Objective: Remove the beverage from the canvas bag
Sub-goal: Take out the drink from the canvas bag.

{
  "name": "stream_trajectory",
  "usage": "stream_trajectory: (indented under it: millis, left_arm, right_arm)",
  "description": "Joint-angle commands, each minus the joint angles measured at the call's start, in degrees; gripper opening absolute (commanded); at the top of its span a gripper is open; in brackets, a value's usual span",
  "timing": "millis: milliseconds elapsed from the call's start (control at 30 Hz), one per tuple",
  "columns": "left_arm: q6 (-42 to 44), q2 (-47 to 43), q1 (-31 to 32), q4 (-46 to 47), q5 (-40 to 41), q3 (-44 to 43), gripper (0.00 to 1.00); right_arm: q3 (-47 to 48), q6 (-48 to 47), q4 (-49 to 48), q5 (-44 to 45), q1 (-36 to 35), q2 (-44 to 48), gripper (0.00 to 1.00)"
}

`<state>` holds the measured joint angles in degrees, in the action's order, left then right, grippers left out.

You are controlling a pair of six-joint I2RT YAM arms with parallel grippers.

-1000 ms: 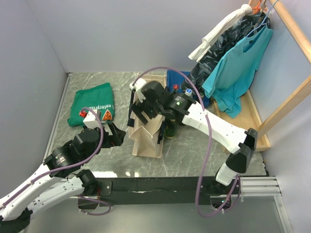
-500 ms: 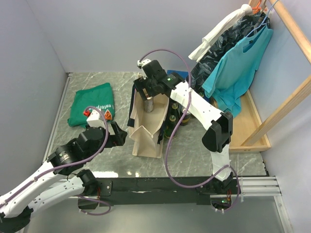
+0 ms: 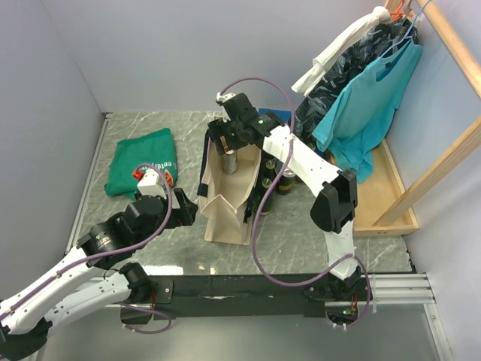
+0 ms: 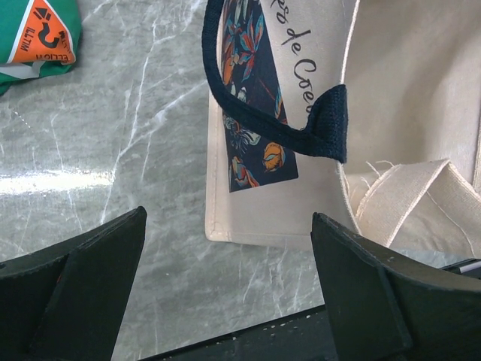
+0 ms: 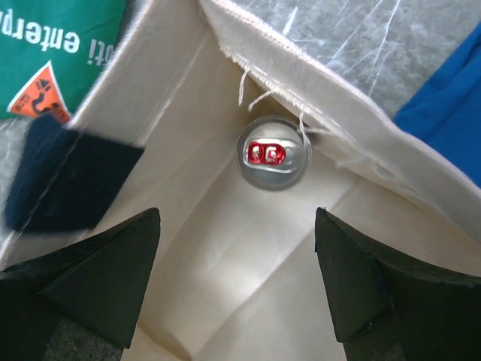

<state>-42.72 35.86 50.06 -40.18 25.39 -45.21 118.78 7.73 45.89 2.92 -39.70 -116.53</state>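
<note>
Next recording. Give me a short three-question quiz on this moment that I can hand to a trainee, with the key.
1. True or false: the right gripper is shut on the can.
2. Where is the can? A) lying on its side outside the canvas bag; B) upright inside the canvas bag; C) held in the air above the bag.
3. Fill in: the ____ gripper is well above the table beside the bag's printed side.
Key: 1 false, its jaws are open over the bag's mouth. 2 B. 3 left: the left gripper, open and empty.
</note>
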Motion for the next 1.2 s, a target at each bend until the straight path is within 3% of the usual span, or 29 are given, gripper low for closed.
stream_trajectory:
  millis: [0,400,600,867,1167]
  left_arm:
    - [-0.17,-0.44,0.21,0.98,1.51,-0.84,0.96]
    - [0.18,0.27,0.12,1.16,0.98,-0.93,0.97]
    - [0.0,-0.17,0.21,0.99,1.42,-0.93,0.96]
    - [-0.17,-0.44,0.21,0.9,1.68,-0.93,0.96]
    - [-0.26,-0.79,0.21,0.98,1.77,-0.84,0.96]
  right_arm:
    - [-1.09,3.86,-4.66,0.42,0.33,-1.59,0.9]
    - [-10.67,11.34,-14.51,10.78,0.15,0.95,0.89]
    - [-18.67,15.3,-24.6,14.73,-0.46,3.94,0.88]
    - [-16.92,12.84,-25.06,14.48,-1.78,3.06,0.88]
    - [-22.8,10.38,-31.99,13.08,-2.66,5.52,0.88]
